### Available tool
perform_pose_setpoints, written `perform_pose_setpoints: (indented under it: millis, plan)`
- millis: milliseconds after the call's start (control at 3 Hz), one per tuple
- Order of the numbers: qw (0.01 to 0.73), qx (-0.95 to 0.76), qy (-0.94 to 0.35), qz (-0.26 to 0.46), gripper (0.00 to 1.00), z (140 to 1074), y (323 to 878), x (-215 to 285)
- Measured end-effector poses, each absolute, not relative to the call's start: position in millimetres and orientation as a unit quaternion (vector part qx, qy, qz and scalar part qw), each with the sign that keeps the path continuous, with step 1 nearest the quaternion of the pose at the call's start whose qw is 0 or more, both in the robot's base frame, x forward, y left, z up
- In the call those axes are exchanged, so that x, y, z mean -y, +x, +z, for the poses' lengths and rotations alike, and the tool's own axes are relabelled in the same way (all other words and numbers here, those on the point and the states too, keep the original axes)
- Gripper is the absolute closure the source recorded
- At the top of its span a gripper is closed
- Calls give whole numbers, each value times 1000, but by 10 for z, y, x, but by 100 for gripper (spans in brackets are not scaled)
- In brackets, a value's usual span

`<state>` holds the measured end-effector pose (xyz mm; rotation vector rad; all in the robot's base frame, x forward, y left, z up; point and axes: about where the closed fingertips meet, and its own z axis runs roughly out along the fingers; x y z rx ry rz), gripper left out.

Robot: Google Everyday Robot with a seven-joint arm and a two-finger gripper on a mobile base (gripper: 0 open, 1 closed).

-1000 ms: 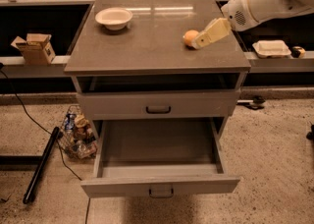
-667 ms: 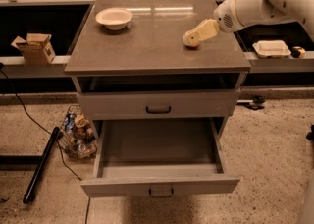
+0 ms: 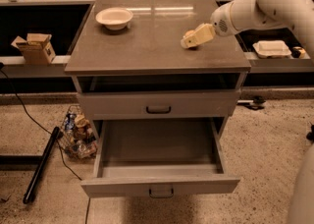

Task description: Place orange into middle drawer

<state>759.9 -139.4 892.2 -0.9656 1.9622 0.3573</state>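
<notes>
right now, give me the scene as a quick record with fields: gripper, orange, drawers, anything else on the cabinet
gripper: low over the right side of the cabinet top, at the orange
orange: on the cabinet top, mostly covered by the gripper
middle drawer: pulled open, nothing visible inside
upper drawer: shut
white bowl: back left of the cabinet top, apart from the gripper
task state: orange not yet in the middle drawer
</notes>
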Motion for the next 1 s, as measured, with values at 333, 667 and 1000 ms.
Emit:
perform_pose_setpoints:
  millis: [333,667,1000]
  plan:
    - [462,-792,-380,124,0,8753,7844,1476]
    - [473,-790,-373,110,0,8629,8027,1501]
    - [473,-793,-367,111,0,8497,8125,1512]
